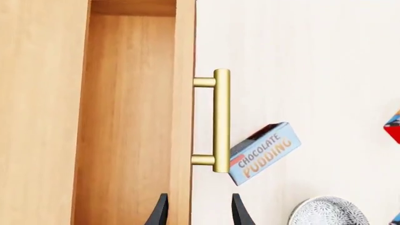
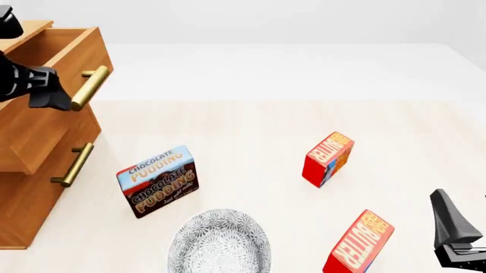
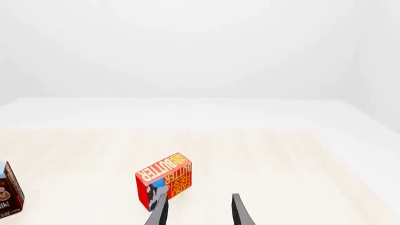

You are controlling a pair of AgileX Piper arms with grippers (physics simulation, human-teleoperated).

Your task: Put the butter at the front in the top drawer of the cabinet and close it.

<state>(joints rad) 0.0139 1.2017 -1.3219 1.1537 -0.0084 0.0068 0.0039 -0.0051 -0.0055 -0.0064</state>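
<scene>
The cabinet stands at the left with its top drawer pulled out; the drawer's inside holds nothing. My left gripper is open just beside the drawer's brass handle, holding nothing, as the left wrist view shows. The butter at the front stands tilted near the table's front edge. Its twin carton sits farther back. My right gripper hangs open to the right of the front butter, apart from it. The right wrist view shows a butter carton ahead of the open fingers.
A Chocolate Pudding box stands in front of the cabinet, near the lower drawer's handle. A grey patterned bowl sits at the front, between the pudding box and the front butter.
</scene>
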